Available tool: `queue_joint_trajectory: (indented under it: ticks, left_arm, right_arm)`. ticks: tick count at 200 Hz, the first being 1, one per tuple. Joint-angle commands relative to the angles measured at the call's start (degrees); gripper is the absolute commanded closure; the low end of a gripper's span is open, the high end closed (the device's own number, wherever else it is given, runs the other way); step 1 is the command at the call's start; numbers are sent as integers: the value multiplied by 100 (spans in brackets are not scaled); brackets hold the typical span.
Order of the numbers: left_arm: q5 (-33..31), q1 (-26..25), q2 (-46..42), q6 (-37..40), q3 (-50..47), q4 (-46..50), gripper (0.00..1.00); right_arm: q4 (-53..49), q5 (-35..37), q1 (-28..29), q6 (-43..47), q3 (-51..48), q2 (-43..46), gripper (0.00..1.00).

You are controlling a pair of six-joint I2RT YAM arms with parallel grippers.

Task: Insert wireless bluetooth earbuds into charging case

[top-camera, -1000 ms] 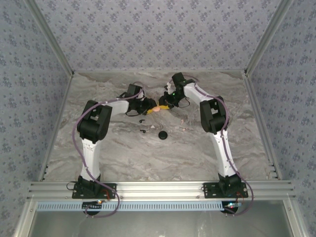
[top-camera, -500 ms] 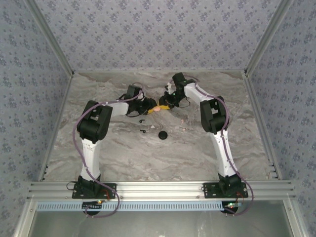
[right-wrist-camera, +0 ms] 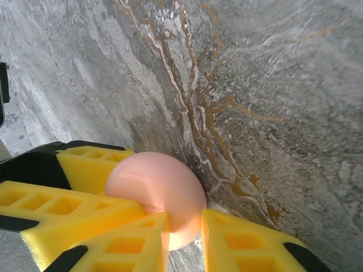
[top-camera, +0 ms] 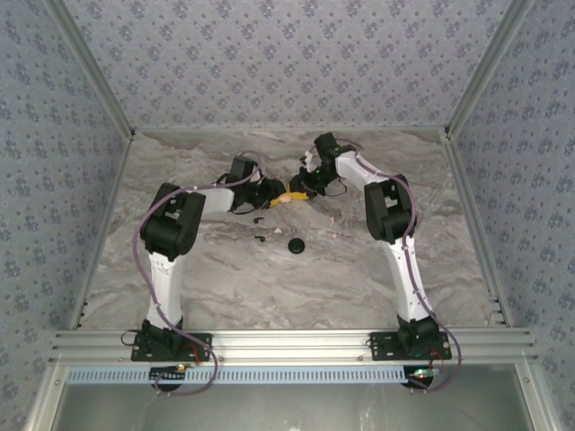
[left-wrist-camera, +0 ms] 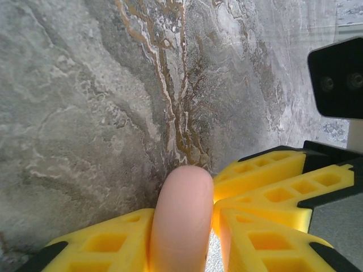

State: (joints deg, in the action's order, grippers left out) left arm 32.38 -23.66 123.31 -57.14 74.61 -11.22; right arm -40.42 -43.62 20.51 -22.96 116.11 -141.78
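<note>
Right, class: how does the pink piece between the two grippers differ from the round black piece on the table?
The pink piece is pale pink; the round black piece is black. The pink piece is clamped by the fingers of the left gripper and the right gripper; the round black piece lies free, untouched. The pink piece sits farther from the arm bases than the round black piece. Both are small and rounded.
</note>
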Motion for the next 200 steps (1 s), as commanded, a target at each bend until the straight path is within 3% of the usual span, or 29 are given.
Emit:
queue_joint_trajectory:
  ticks: [1,40,75,148,200]
  left_arm:
    - [119,-77,-79,-73,-69,-238,67]
    - [11,-71,-129,8,-100,-74,77]
    - [-120,-51,-412,236,-226,93,86]
    - [329,120,-1594,1150,-402,362,86]
    - [764,178,-2750,1801,-413,425,88]
  right_arm:
    - [-44,-217,21,-82,-66,-25,78]
    - [44,-129,-17,-97,-254,141,77]
    - [273,172,-99,-60,-811,735,68]
    - [1368,209,-568,248,-2770,2971,49]
    - [1700,-176,-820,563,-3447,4441,47]
